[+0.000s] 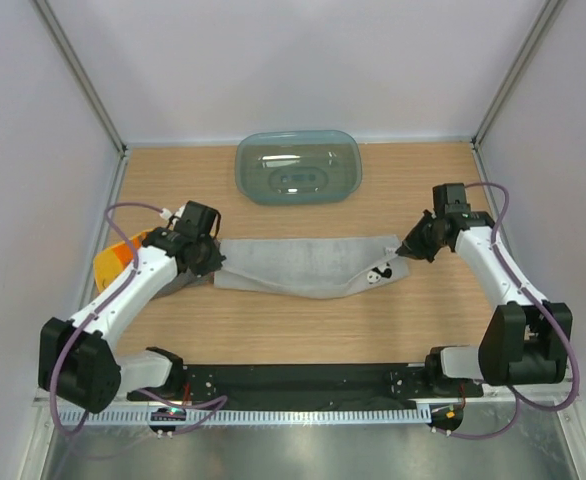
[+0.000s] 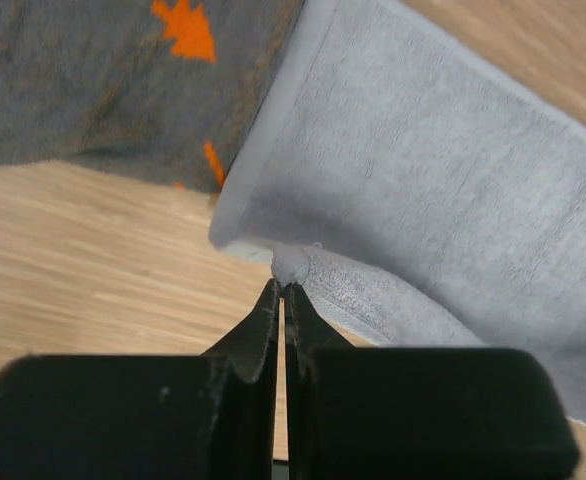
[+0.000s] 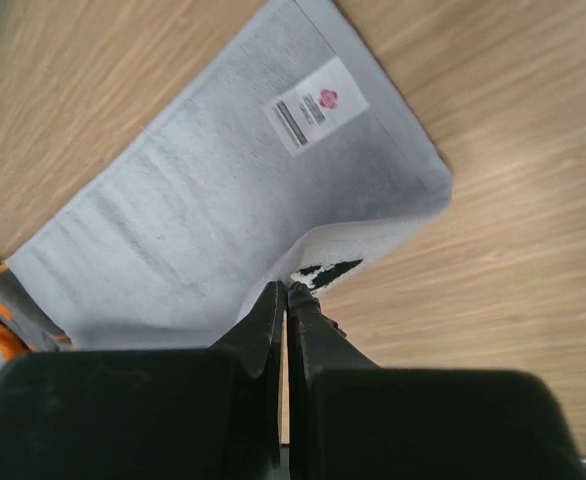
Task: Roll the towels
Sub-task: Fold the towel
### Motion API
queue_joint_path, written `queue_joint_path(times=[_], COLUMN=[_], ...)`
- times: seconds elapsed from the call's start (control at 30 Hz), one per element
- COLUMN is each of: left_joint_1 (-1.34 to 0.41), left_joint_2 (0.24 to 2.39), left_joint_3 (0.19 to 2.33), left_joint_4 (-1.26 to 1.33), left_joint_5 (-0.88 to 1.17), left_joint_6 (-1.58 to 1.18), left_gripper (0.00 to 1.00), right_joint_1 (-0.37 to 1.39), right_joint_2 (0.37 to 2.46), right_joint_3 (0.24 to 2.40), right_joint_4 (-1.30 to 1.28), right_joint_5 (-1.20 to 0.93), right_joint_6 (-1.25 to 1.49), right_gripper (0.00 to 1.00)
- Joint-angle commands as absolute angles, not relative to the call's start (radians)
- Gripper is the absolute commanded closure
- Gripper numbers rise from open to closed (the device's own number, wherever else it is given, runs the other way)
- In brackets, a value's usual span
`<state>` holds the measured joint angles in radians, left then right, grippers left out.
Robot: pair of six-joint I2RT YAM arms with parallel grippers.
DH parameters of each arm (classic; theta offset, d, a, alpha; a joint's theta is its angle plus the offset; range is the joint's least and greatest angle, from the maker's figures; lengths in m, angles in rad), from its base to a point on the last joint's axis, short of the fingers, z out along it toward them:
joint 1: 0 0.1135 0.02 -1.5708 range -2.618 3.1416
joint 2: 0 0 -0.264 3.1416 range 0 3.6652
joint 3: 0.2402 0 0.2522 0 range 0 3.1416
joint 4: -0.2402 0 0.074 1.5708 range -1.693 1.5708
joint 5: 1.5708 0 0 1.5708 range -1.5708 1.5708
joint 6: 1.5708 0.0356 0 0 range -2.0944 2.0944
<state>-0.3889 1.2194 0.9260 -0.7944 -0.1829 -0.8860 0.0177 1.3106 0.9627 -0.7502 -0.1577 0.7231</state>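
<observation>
Soft, even white light fills the overhead view, with faint shadows on the table (image 1: 273, 320) and a pale glare on the teal tray (image 1: 298, 168). The wrist views are dimmer. There the left gripper (image 2: 281, 290) and right gripper (image 3: 283, 292) loom dark and blurred, while the weave of the grey towel (image 2: 423, 180) is sharp.

A small white rectangular label (image 3: 316, 118) sits on the plain grey soft towel (image 3: 193, 230). It bears a round pink logo (image 3: 327, 97) and grey printed lines, too small to read. A black-and-white mark (image 3: 325, 271) shows at the towel's near edge.
</observation>
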Motion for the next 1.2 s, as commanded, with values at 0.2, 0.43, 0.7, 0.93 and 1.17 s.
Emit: queue_joint_path(times=[0.2, 0.43, 0.7, 0.93, 1.17], left_joint_1=[-0.288, -0.273, -0.262, -0.247, -0.239], left_joint_2=[1.494, 1.650, 1.747, 1.773, 1.789], left_joint_3=[1.120, 1.261, 1.364, 1.390, 1.400], left_joint_4=[-0.698, -0.706, -0.739, -0.761, -0.755], left_joint_5=[-0.161, -0.175, -0.196, -0.227, -0.230], left_joint_6=[-0.781, -0.755, -0.723, -0.704, -0.696], left_gripper=[1.00, 1.00, 1.00, 1.00, 1.00], right_joint_1=[0.015, 0.015, 0.015, 0.012, 0.012], right_joint_2=[1.491, 1.604, 1.674, 1.660, 1.681], right_joint_3=[1.107, 1.190, 1.212, 1.246, 1.278], right_joint_4=[-0.663, -0.654, -0.641, -0.663, -0.673], right_joint_5=[-0.178, -0.141, -0.135, -0.140, -0.136], right_joint_6=[0.704, 0.699, 0.696, 0.684, 0.680], right_gripper=[0.99, 0.99, 0.99, 0.99, 0.99])
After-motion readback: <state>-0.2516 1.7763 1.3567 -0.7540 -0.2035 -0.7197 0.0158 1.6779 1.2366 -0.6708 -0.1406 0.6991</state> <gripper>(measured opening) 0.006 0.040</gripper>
